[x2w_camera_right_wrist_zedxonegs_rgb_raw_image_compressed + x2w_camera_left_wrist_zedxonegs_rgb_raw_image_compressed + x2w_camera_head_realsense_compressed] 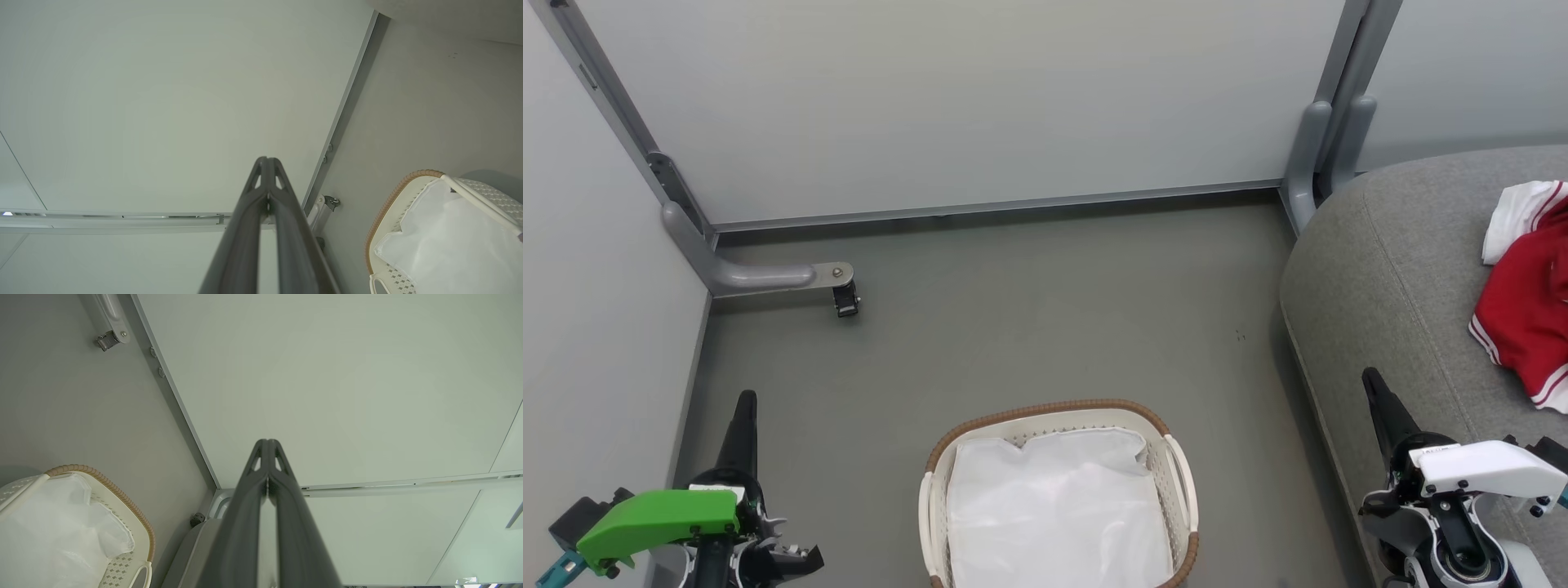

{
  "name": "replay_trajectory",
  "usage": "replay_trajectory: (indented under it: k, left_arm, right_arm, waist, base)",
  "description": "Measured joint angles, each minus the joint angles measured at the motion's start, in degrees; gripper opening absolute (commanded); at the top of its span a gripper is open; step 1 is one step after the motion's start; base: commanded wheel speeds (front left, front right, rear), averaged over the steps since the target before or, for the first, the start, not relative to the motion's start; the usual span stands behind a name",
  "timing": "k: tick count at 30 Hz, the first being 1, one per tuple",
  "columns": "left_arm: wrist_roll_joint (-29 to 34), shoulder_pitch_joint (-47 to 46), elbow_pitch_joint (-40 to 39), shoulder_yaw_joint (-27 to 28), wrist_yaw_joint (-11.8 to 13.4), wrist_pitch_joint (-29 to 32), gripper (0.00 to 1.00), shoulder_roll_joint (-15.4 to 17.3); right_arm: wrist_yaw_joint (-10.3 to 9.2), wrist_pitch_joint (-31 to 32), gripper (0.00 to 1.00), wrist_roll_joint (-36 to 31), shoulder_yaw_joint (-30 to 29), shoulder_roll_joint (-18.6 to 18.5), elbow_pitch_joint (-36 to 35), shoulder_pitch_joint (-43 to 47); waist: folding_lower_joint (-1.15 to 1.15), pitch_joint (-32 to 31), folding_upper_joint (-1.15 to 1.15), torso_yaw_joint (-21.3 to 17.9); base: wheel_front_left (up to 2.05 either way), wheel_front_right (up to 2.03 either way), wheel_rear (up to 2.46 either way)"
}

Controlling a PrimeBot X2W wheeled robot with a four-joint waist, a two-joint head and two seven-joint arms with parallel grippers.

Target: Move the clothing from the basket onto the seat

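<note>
While the basket (1045, 408) stood on the grey floor (1054, 327) amid pale panels (972, 106), red clothing (1523, 318) lay on the seat (1396, 269). The left gripper (745, 400) and right gripper (1373, 380) were closed, empty.

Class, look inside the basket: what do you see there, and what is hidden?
A crumpled white liner lies in the basket; no clothing rests on it. Anything under the liner is covered.
</note>
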Motion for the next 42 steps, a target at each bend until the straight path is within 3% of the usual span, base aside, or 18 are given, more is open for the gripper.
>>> replay_trajectory:
  k: [20,42]
  left_arm:
    - [-7.82,-0.49,-0.79,0.63,0.00,1.97,0.00,0.04]
    - [-7.86,-0.58,-0.87,0.65,0.00,2.00,0.00,0.07]
  right_arm:
    - [0.00,2.00,0.00,7.37,-1.38,-0.04,-1.42,0.27]
    - [-0.01,2.00,0.00,7.40,-1.42,-0.04,-1.47,0.28]
  waist:
    - [0.00,-0.14,0.00,-0.15]
    - [0.00,-0.14,0.00,-0.15]
  base:
    - [0.00,0.00,0.00]
    - [0.00,0.00,0.00]
